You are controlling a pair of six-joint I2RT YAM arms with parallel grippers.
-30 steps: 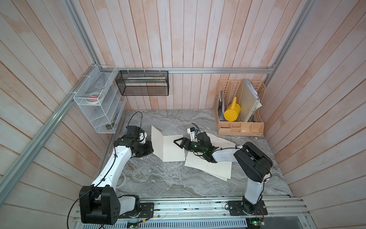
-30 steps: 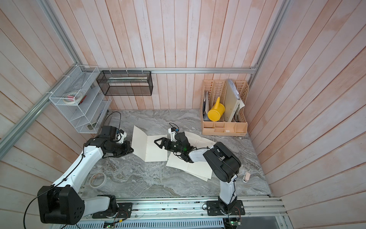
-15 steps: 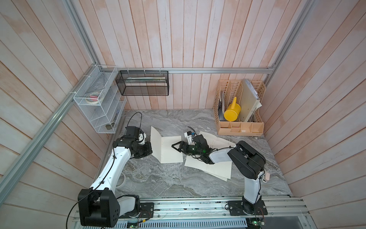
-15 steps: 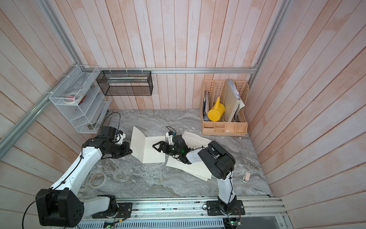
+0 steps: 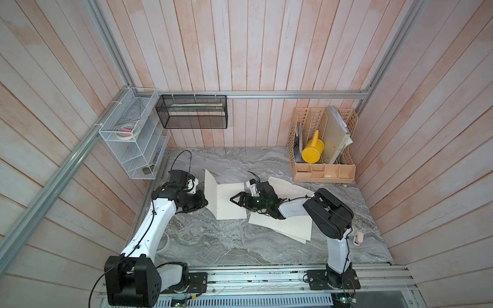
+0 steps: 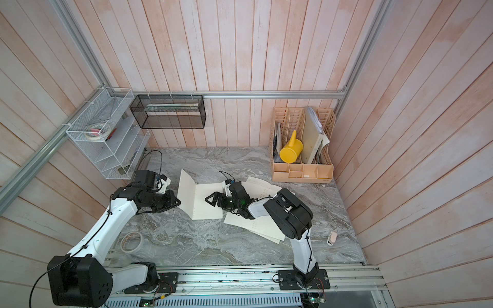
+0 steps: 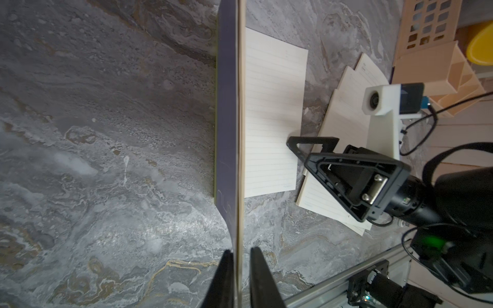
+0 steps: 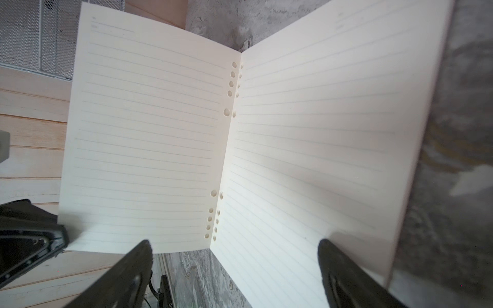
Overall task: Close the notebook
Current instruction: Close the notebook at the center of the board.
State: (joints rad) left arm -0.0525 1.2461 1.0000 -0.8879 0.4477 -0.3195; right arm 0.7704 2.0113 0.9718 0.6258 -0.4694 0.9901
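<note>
The notebook (image 5: 226, 212) (image 6: 202, 210) lies half open on the marble table. Its right half is flat; its left half (image 5: 210, 190) stands upright. In the left wrist view my left gripper (image 7: 242, 250) straddles the upright half's purple cover (image 7: 226, 106). One finger touches the cover and the other stands a small gap off the pages, so the jaws are slightly open. My right gripper (image 5: 234, 200) (image 8: 234, 242) is wide open above the flat lined page (image 8: 306, 133), near its outer edge.
Loose lined sheets (image 5: 288, 226) lie under the right arm. A beige organiser (image 5: 322, 168) with a yellow watering can (image 5: 312, 152) stands back right. A white wire shelf (image 5: 133, 144) and a black mesh basket (image 5: 192, 112) hang on the walls. A tape roll (image 6: 130, 241) lies front left.
My left gripper's jaws have parted slightly from the upright cover. The right gripper has come down over the flat page. The notebook's raised half stands about as before.
</note>
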